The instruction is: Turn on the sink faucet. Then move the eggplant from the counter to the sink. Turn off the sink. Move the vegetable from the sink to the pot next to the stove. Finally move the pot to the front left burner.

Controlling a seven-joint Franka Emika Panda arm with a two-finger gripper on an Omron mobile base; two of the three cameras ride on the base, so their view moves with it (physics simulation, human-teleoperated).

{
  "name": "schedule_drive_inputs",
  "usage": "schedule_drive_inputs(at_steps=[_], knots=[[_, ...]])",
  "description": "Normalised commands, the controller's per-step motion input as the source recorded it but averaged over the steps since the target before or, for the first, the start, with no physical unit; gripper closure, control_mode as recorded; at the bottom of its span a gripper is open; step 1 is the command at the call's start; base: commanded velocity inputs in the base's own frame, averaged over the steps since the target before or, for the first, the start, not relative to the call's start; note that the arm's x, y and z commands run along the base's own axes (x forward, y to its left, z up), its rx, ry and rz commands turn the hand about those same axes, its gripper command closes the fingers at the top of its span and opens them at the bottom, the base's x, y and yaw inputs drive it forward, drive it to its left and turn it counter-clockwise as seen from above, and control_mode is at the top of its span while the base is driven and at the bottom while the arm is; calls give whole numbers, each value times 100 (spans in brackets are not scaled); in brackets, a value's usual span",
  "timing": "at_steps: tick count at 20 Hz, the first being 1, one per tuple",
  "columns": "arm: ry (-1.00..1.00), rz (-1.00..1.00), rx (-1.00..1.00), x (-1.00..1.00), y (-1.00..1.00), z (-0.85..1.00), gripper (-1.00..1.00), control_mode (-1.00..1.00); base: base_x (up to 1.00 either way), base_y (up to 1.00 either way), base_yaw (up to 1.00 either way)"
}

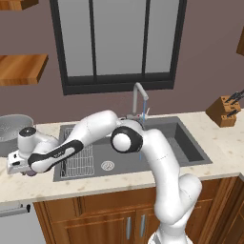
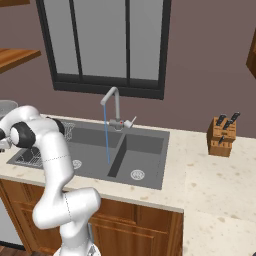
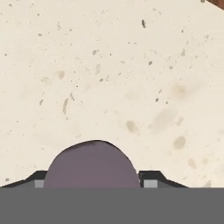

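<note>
We saw the counter (image 1: 143,178) stretching round the sink (image 1: 188,143), where the sink faucet (image 2: 113,102) ran a thin stream into the basin. Our arm reached left, low over the slab beside the wire rack (image 1: 76,162). The eggplant (image 3: 92,165) lay on the counter between the finger tips of the gripper (image 3: 92,180); we could not tell whether they pressed it. We judged the grasp in hand; next called for a firm hold, then a lift toward the sink.

The purple eggplant (image 3: 92,164) lies on the beige speckled counter (image 3: 109,65) left of the dark sink (image 1: 186,143), whose faucet (image 2: 114,107) runs.
</note>
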Motion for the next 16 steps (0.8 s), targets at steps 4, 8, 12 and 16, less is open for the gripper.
schedule_drive_inputs(at_steps=[4,8,12,16], knots=[[-3,1,0,1,-1,-2,100,-100,0,0,0],[-15,0,0,0,-23,16,100,-100,0,0,0],[-10,0,0,0,-36,36,100,-100,0,0,0],[-6,-2,0,1,-43,46,100,-100,0,0,0]])
